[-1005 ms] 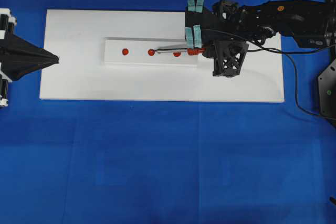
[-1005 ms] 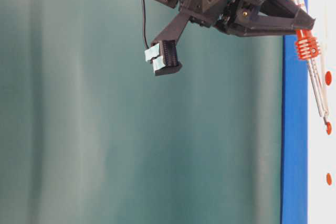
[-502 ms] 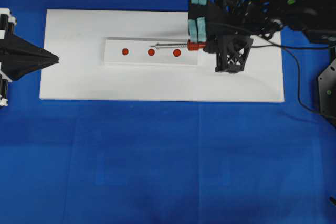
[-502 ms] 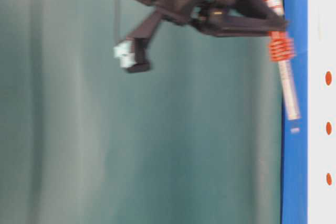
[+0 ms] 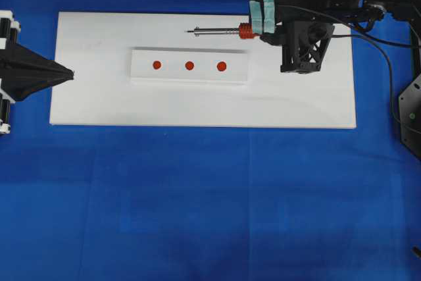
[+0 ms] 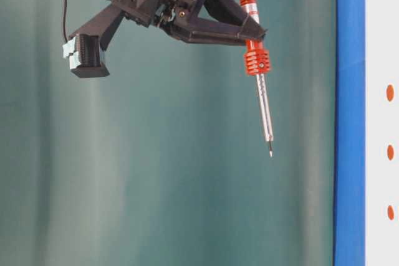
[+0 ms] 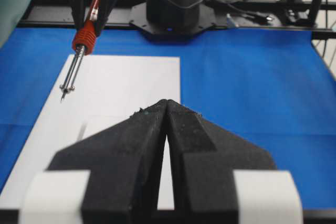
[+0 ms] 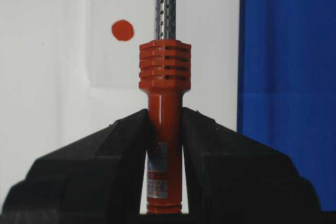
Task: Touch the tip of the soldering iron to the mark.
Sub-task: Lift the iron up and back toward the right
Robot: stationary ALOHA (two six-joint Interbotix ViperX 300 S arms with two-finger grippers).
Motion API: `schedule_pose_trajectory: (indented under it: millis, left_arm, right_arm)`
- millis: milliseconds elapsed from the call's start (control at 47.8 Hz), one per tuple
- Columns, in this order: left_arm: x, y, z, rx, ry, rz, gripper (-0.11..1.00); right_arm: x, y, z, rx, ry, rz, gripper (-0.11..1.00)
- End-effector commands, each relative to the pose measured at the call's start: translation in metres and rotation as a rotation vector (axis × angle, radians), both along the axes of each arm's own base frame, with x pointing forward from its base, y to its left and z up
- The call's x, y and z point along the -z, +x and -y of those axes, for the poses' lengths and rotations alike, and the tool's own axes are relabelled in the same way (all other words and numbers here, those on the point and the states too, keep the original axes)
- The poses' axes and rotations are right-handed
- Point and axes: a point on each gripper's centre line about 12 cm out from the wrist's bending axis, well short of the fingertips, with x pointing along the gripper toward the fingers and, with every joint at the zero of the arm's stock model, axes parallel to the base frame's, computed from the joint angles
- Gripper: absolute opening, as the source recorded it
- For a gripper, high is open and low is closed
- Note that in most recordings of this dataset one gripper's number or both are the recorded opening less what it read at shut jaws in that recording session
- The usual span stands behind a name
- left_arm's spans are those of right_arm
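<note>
Soldering iron is pinched by its orange handle in the jaws of the right gripper and lies along the row of dots, its tip toward frame left, above the white block in the overhead view. The mark sits almost straight below the tip in that frame, and the table-level view shows the tip well clear of the board. The left gripper, jaws pressed together, waits at the left edge.

Soldering iron cut off at the top edge of the right wrist view, tip out of sight there; handle end hidden between the right gripper jaws. Mark whole near the table-level view's right edge. White block mostly hidden behind left gripper, dots possibly covered.
</note>
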Motion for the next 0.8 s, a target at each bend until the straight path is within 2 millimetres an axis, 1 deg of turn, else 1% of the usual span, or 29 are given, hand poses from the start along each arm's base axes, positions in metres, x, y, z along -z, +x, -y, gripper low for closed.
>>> schedule_pose_trajectory:
  millis: [0,188,314,607,774]
  left_arm:
    - [-0.004,0.001,0.000,0.002,-0.002,0.015,0.00]
    - [-0.004,0.001,0.000,0.002,0.000,0.015,0.00]
    - [-0.005,0.001,0.000,0.002,0.000,0.017,0.00]
    - [-0.005,0.001,0.000,0.002,0.000,0.018,0.00]
    - [-0.005,0.001,0.000,0.002,-0.001,0.017,0.00]
  right_arm:
    - [-0.017,0.001,0.000,-0.004,-0.017,0.049,0.06]
    - [-0.014,-0.002,-0.002,-0.003,-0.011,0.037,0.06]
    - [-0.011,-0.010,-0.004,-0.003,-0.009,0.029,0.06]
    - [-0.008,-0.049,-0.015,-0.001,-0.003,0.009,0.06]
    - [-0.012,-0.064,-0.019,0.009,-0.003,0.033,0.06]
